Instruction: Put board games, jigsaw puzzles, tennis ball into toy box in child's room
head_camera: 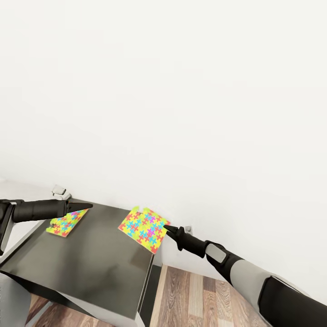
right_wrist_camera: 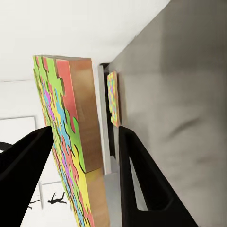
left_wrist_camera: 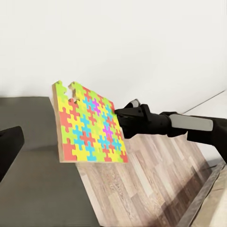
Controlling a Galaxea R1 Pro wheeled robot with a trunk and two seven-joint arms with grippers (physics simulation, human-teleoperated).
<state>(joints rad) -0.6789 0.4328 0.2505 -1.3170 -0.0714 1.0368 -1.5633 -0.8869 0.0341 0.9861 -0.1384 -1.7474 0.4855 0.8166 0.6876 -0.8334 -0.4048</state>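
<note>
The robot's right gripper (head_camera: pixel 166 228) lifts one of the two jigsaw puzzles (head_camera: pixel 144 228) by its edge, tilted, above the far right corner of the dark grey side unit (head_camera: pixel 86 261) of the table. In the right wrist view the mat (right_wrist_camera: pixel 66 142) stands edge-on between the two dark fingers (right_wrist_camera: pixel 137 179); the gap on one side makes it hard to say how tightly they bear on it, though the left wrist view shows the mat (left_wrist_camera: pixel 87 125) clear of the surface with the right gripper (left_wrist_camera: pixel 124 119) at its edge, so it appears clasped.

The second puzzle (head_camera: pixel 66 222) lies flat on the unit's far left part, just under the tip of the left gripper (head_camera: pixel 84 205); whether that claw is parted or closed cannot be told from here.

As for progress, one puzzle looks to be in hand and on its way, the other not yet picked up. The toy box is nowhere in these pictures (nor are the board games or the tennis ball), so what it already contains cannot be judged. A wooden floor (head_camera: pixel 195 295) runs beside the unit, under a plain white wall (head_camera: pixel 181 91).
</note>
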